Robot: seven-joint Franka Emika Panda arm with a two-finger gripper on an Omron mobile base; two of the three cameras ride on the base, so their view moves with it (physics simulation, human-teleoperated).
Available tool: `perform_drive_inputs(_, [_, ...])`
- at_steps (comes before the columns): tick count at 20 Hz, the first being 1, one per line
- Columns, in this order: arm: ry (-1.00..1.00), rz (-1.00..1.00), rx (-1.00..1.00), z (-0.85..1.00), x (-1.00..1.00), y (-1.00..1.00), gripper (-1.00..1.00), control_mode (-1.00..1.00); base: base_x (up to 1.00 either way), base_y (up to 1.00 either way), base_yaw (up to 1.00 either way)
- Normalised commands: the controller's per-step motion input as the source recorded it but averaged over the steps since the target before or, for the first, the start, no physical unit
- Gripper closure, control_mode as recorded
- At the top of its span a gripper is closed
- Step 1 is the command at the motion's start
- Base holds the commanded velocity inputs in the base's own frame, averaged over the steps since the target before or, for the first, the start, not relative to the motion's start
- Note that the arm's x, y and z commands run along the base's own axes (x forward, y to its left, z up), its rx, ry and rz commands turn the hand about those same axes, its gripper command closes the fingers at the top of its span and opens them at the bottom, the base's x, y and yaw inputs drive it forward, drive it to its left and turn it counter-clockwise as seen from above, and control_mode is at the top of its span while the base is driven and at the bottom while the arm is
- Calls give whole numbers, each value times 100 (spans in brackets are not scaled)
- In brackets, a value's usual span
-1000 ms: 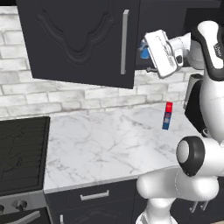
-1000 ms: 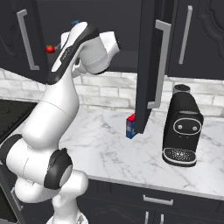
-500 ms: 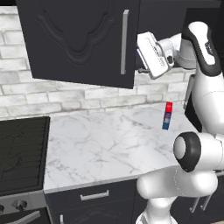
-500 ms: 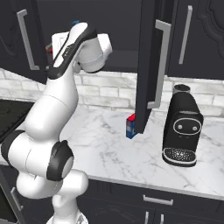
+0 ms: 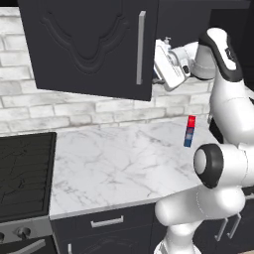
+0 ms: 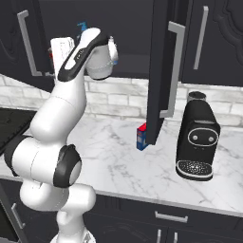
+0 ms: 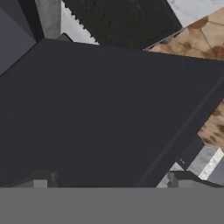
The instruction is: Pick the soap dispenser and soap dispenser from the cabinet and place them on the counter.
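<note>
My gripper (image 5: 158, 73) is raised at the open cabinet (image 5: 89, 44), just past the right edge of its left door. Its fingertips (image 7: 43, 179) stand wide apart over a dark cabinet surface with nothing between them, so it is open. In the right base view the gripper (image 6: 53, 53) reaches into the cabinet's dark opening (image 6: 133, 28). A small blue pump top of a soap dispenser (image 6: 81, 25) peeks out above my forearm; the bottles' bodies are hidden. The marble counter (image 5: 114, 158) lies below.
A slim red-topped blue box (image 5: 189, 131) stands on the counter (image 6: 118, 161) under the cabinet. A black coffee machine (image 6: 197, 137) sits to the right, beside the swung-out right door (image 6: 161, 71). The black stovetop (image 5: 25, 168) borders the counter on the left.
The hand has moved left, closer to the left door's edge. The box on the counter has not moved.
</note>
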Motion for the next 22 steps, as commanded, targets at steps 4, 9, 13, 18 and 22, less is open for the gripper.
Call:
perform_drive_inputs(4, [3, 15, 7, -8, -7, 31, -100, -100, 0, 0, 0])
perform_drive_inputs(9, [3, 14, 7, -9, -9, 31, -100, -100, 0, 0, 0])
perform_drive_inputs(13, [1, 11, 6, -17, -21, 37, -100, -100, 0, 0, 0])
perform_drive_inputs(18, [-1, 5, 0, -19, -36, 53, -100, -100, 0, 0, 0])
perform_drive_inputs(22, [-5, 0, -3, -12, -43, 54, -100, -100, 0, 0, 0])
